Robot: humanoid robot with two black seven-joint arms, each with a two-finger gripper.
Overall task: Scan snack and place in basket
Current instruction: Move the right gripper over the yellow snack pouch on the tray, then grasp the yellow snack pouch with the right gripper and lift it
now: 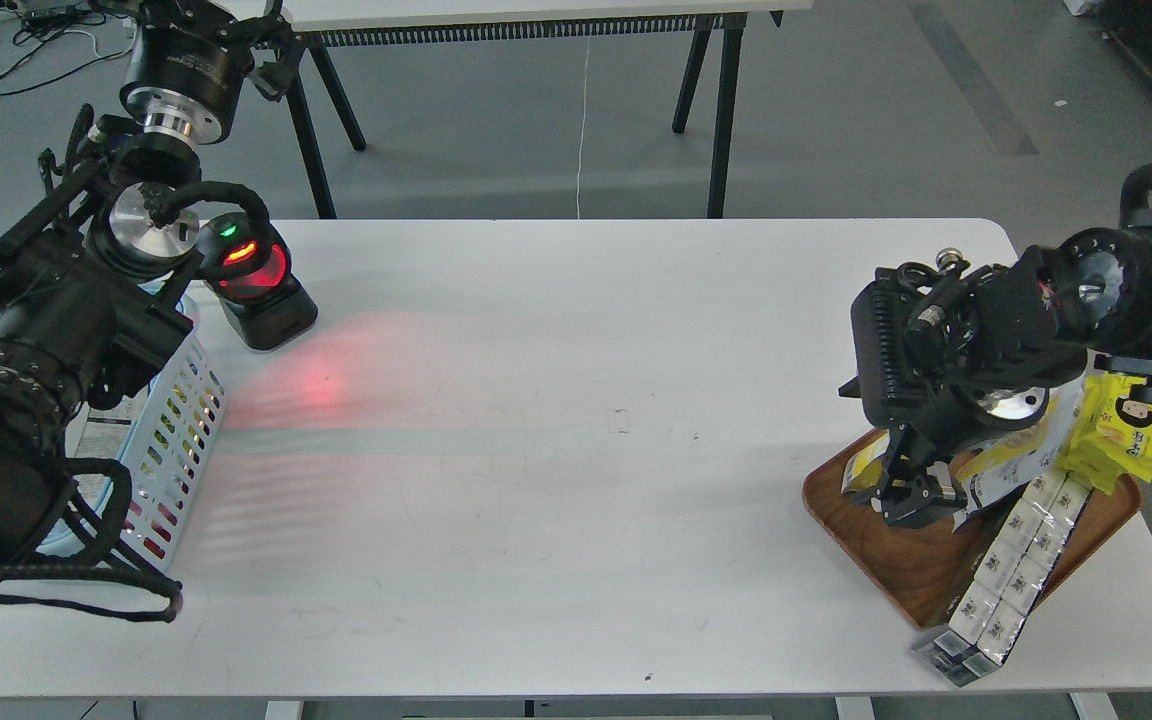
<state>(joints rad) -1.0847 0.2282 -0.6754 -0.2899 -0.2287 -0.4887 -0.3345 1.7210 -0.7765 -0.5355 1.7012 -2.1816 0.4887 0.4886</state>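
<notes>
The snack pouch [860,468] lies on the brown wooden tray [921,575] at the right, and only its yellow lower corner shows under my right arm. My right gripper [911,497] points down at the pouch, fingers apart, right at its surface; I cannot tell if it touches. The light blue slotted basket [179,432] stands at the table's left edge, mostly hidden by my left arm. My left gripper [236,30] is high at the top left, partly cut off, and its fingers cannot be made out.
A black scanner [256,290] with a red glowing window stands beside the basket and throws red light on the table. The tray also holds a longer yellow-white pouch [1024,462], a yellow packet with a cartoon face [1126,430] and a row of white cartons [1011,565] overhanging its front edge.
</notes>
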